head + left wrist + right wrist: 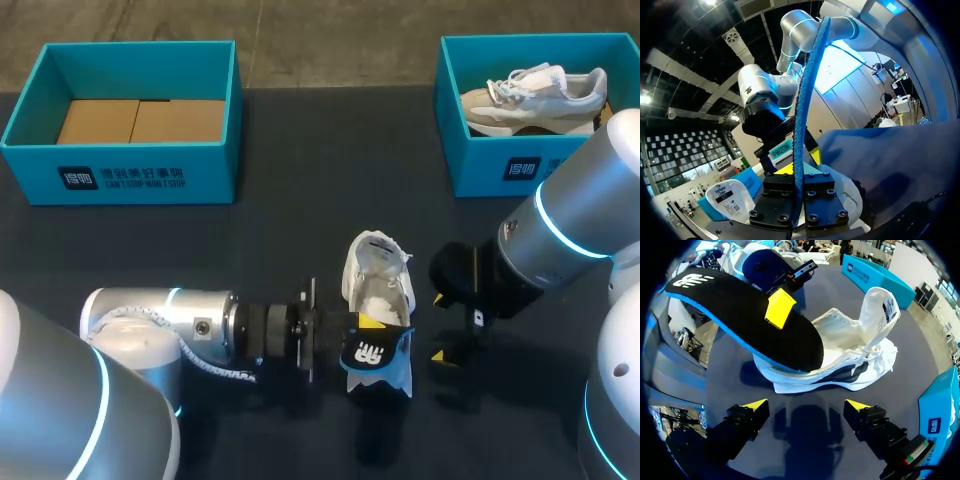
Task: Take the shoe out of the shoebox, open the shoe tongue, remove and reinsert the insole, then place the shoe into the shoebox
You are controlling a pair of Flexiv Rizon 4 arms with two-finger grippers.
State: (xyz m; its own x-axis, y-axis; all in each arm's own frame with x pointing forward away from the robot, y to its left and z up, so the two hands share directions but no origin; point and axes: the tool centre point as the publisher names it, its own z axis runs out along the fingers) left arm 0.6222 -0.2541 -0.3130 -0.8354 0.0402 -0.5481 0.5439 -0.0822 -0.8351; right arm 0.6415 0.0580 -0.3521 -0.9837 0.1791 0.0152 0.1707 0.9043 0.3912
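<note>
Currently: left tool (pixel 372 325) is closed on the black foam insole (pixel 374 352), blue on its underside. You can check this in the left wrist view, where the insole stands edge-on, pinched from both sides by the fingers (pixel 777 200). The logo end is raised; the other end dips into the opening of the white mesh sneaker (pixel 378 272). The sneaker sits upright on the dark table (pixel 250 250), just ahead of the left tool, with its tongue (pixel 881 310) folded up and open.

Right tool (pixel 806 405): fingers spread wide, nothing between them, low over the table just beside the sneaker and not touching it.

Further out, you have a teal cardboard shoebox (pixel 120 178) at the far left holding only a brown card liner (pixel 140 120). A second teal shoebox (pixel 500 165) at the far right holds a beige-and-white sneaker (pixel 535 95).
</note>
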